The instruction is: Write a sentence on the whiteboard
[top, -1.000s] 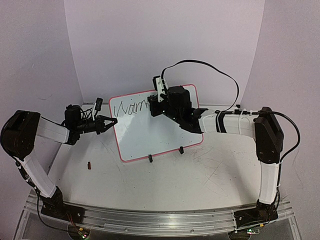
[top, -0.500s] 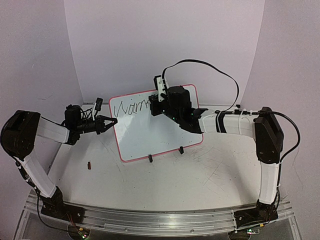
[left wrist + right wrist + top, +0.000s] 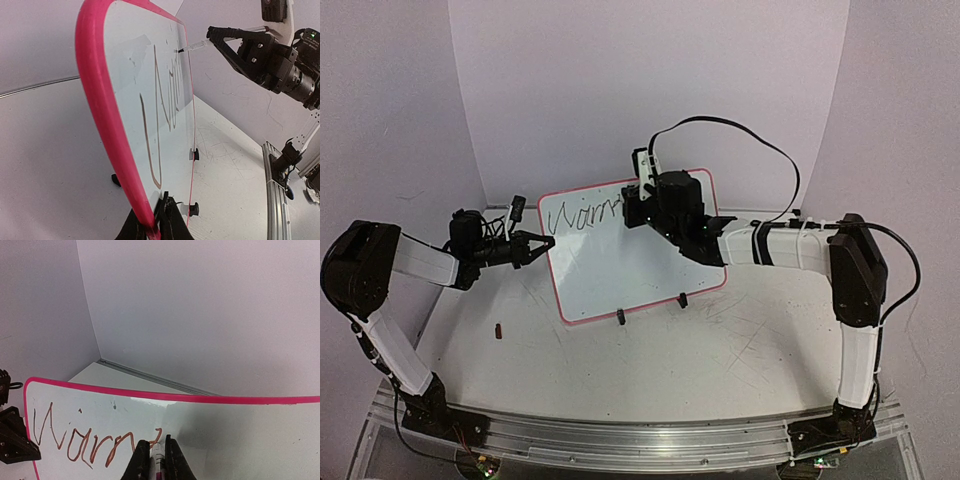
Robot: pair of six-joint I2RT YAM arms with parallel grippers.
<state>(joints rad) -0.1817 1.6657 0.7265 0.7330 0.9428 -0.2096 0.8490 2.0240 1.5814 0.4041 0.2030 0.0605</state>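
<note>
the board (image 3: 620,275) stands tilted on its clip feet (image 3: 620,318) mid-table, its left edge pinched in the closed left gripper (image 3: 546,242). the right gripper (image 3: 156,442) sits at the upper face, clamped on a marker (image 3: 192,47) whose tip touches just after the sentence (image 3: 582,215), which reads roughly "warm". from above, the right arm covers part of the board's right side. the marker's body is mostly hidden between the fingers, and the last stroke is hard to read.
</note>
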